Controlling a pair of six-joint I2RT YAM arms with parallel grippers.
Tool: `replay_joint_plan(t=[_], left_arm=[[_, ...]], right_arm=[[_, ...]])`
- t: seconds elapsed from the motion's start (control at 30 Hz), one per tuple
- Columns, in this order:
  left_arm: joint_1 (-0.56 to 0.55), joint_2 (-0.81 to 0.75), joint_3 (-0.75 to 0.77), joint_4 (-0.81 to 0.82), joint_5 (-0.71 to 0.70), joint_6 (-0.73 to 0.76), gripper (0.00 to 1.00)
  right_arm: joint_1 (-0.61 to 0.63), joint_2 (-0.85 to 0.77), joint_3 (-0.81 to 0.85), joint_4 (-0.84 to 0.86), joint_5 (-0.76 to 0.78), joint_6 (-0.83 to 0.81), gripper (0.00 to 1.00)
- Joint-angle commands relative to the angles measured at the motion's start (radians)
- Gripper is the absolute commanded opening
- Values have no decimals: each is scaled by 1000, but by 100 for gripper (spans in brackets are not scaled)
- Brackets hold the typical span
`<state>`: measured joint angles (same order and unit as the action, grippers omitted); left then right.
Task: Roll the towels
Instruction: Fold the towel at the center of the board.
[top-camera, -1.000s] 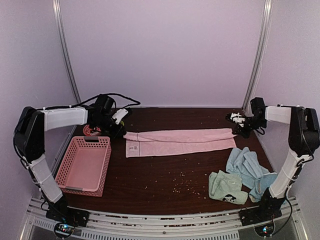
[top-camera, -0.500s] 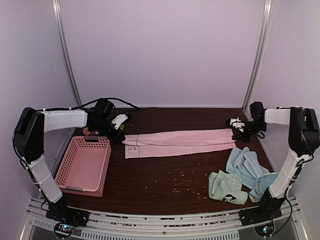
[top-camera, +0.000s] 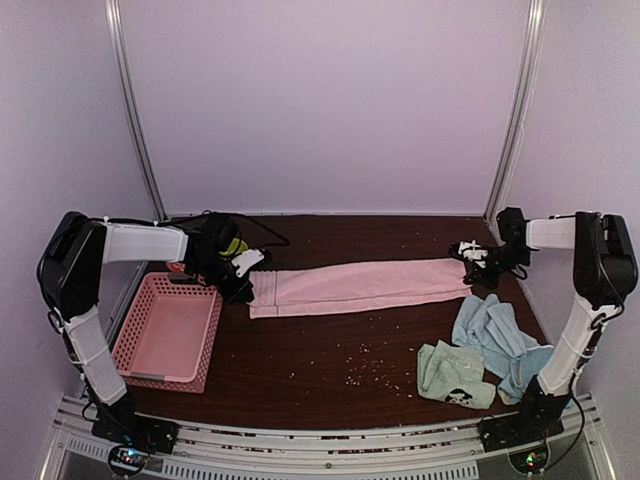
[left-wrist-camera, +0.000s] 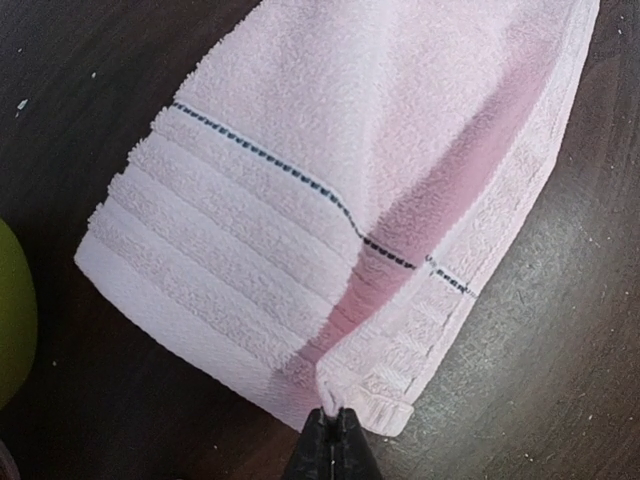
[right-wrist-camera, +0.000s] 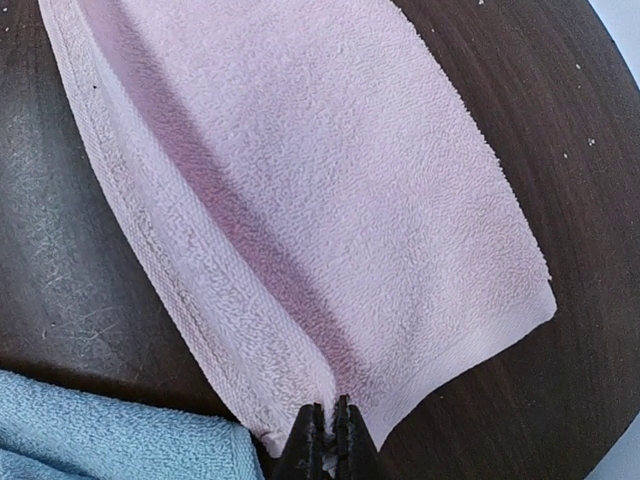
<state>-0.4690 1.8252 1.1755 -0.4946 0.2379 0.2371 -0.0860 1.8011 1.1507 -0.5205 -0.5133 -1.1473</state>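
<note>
Pink towel (top-camera: 360, 285) lay folded lengthwise, stretched across far counter (top-camera: 330, 355). Left gripper (left-wrist-camera: 335, 432) pinched tight on one end corner, right gripper (right-wrist-camera: 328, 428) on opposite end. Judged need: equal tension, long edges aligned, before rolling.

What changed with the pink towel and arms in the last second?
The left tool and right tool, each shut on an end of the pink towel, moved toward the near edge, the left farther, dragging its far edge along. The basket, blue towels and green towel stayed put.
</note>
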Motion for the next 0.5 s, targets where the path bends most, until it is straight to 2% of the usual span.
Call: replay_joint_plan(t=[0.0, 0.1, 0.2, 0.33, 0.43, 0.47], left_arm=[[-10, 11, -14, -17, -18, 25, 0], [-11, -27, -35, -21, -23, 23, 1], [-11, -73, -53, -22, -9, 21, 10], [-12, -143, -52, -21, -5, 27, 16], [-12, -201, -52, -9, -11, 30, 22], [-12, -209, -51, -2, -16, 28, 23]], right_arm=[[-11, 17, -19, 2, 34, -7, 0], [-11, -9, -30, -11, 31, -4, 1], [-11, -54, -53, -9, 17, 3, 3], [-16, -97, -58, -11, 28, 30, 19], [-36, -120, -31, -49, -16, 57, 29], [-38, -127, -19, -65, -31, 63, 35]])
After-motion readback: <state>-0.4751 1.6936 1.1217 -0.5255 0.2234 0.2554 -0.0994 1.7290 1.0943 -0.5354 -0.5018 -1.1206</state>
